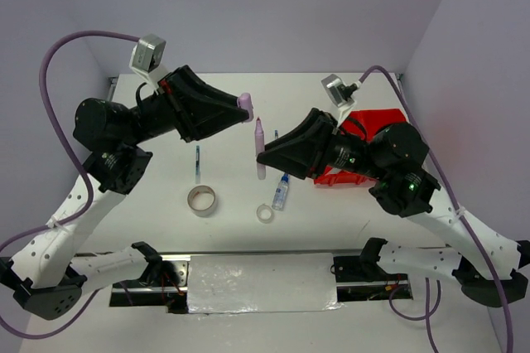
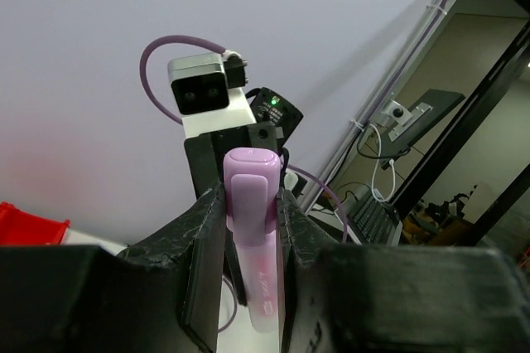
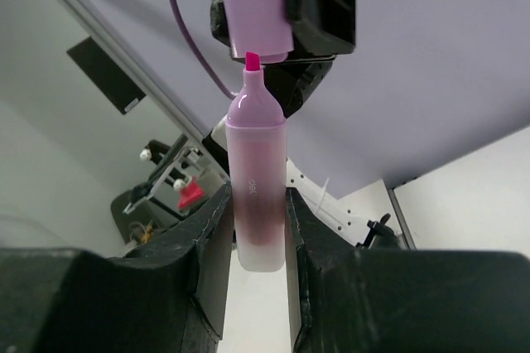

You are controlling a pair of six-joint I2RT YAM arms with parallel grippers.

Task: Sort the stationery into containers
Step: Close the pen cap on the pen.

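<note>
My left gripper (image 1: 245, 106) is shut on a lilac marker cap (image 1: 245, 101), held above the table; in the left wrist view (image 2: 251, 195) the cap (image 2: 250, 179) sits between the fingers. My right gripper (image 1: 262, 154) is shut on the lilac marker body (image 1: 259, 139). In the right wrist view (image 3: 257, 204) the body (image 3: 257, 162) points up, its pink tip (image 3: 252, 60) just below the cap (image 3: 258, 5). The red tray (image 1: 377, 121) lies mostly hidden behind my right arm. On the table lie a thin dark pen (image 1: 197, 162), a beige tape roll (image 1: 201, 200), a clear tape ring (image 1: 265, 213) and a blue-capped bottle (image 1: 281, 192).
White walls stand at the table's far and side edges. A foil-covered strip (image 1: 261, 282) lies along the near edge between the arm bases. A corner of the red tray (image 2: 25, 224) shows in the left wrist view.
</note>
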